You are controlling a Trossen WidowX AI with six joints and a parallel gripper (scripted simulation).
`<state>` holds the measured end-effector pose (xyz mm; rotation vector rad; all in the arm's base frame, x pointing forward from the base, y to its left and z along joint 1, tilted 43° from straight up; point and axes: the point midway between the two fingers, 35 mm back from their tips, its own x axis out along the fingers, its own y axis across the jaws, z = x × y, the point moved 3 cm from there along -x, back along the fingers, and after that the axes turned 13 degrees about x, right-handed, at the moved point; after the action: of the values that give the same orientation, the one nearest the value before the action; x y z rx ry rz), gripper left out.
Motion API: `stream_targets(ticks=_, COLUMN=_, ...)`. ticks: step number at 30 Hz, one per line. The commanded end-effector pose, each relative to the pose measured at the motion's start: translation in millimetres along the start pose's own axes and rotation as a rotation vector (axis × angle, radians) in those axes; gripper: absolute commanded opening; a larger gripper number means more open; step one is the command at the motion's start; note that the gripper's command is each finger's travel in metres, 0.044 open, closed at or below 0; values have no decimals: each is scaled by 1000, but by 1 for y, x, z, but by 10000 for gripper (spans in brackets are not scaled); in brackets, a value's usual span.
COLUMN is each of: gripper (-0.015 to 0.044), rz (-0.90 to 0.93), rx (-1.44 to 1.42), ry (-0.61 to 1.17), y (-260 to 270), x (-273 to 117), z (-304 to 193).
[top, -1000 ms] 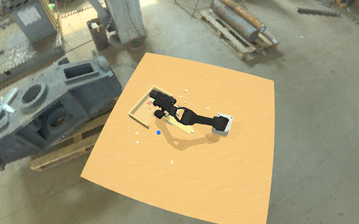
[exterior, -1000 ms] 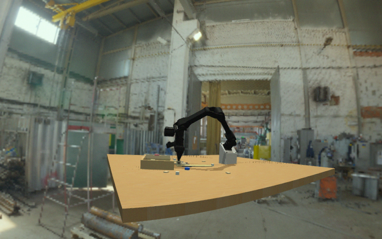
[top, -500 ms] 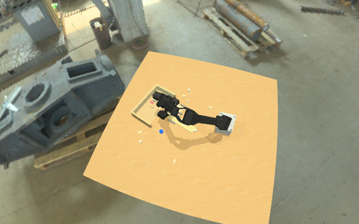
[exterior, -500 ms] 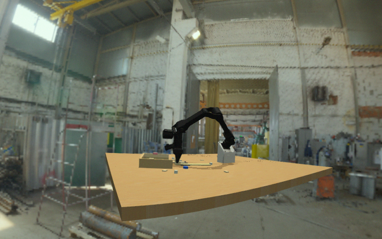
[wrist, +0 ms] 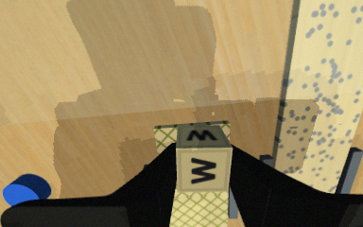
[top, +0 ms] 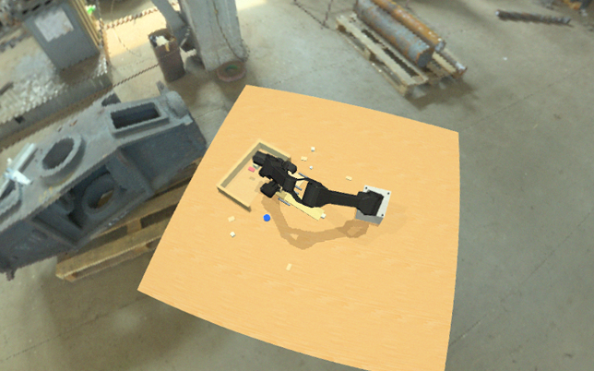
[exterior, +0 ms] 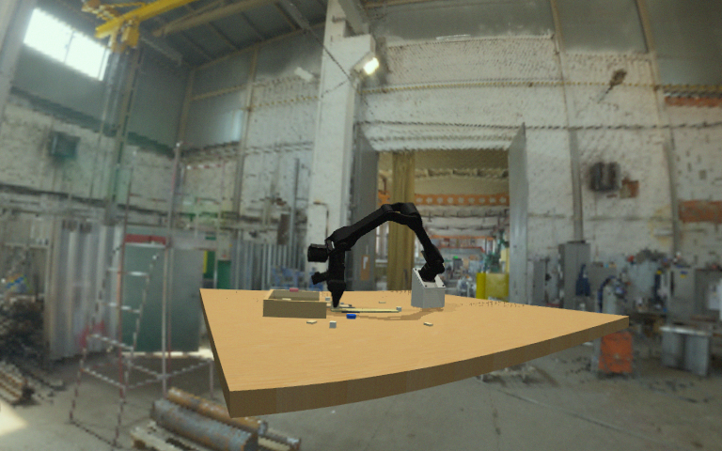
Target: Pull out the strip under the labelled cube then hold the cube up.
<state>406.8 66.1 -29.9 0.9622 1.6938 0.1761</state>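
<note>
A labelled cube (wrist: 203, 169) shows a dark W on its top and on one side in the wrist view. My gripper (wrist: 198, 148) (exterior: 336, 305) is shut on it, one black finger at each side. A green cross-hatched strip (wrist: 198, 210) lies directly below the cube. Its far end shows beyond the cube. Whether the cube touches the strip is hidden. A second strip (wrist: 326, 71) with grey-blue dots lies to the right. In the top view the arm covers the cube, and a pale strip (top: 305, 209) shows below the arm.
A blue cylinder (wrist: 21, 191) (top: 267, 217) (exterior: 351, 316) stands left of the hatched strip in the wrist view. Thin grey rails (wrist: 350, 171) stand beside the strips. An open-topped tray (top: 233, 198) (exterior: 294, 308) is close by, with a red block (top: 251, 169). Several small pale blocks are scattered around.
</note>
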Motion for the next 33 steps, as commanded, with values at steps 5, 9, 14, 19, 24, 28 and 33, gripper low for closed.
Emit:
stream_targets(ticks=5, gripper=0, rz=-1, rx=3, ry=1, y=-13, x=-17, z=-16)
stream_targets(ticks=9, gripper=0, rz=-1, rx=5, ry=3, y=-22, x=-28, z=-29)
stream_targets(ticks=14, gripper=0, rz=1, rx=8, ry=5, y=-34, x=-41, z=-46)
stream_targets(ticks=19, gripper=0, rz=1, rx=9, ry=5, y=-35, x=-42, z=-49)
stream_targets(ticks=24, gripper=0, rz=1, rx=9, ry=6, y=-44, x=-42, z=-62)
stream_targets(ticks=28, gripper=0, rz=0, rx=10, ry=6, y=-53, x=-42, z=-74)
stream_targets(ticks=33, gripper=0, rz=0, rx=10, ry=7, y=-62, x=-42, z=-87)
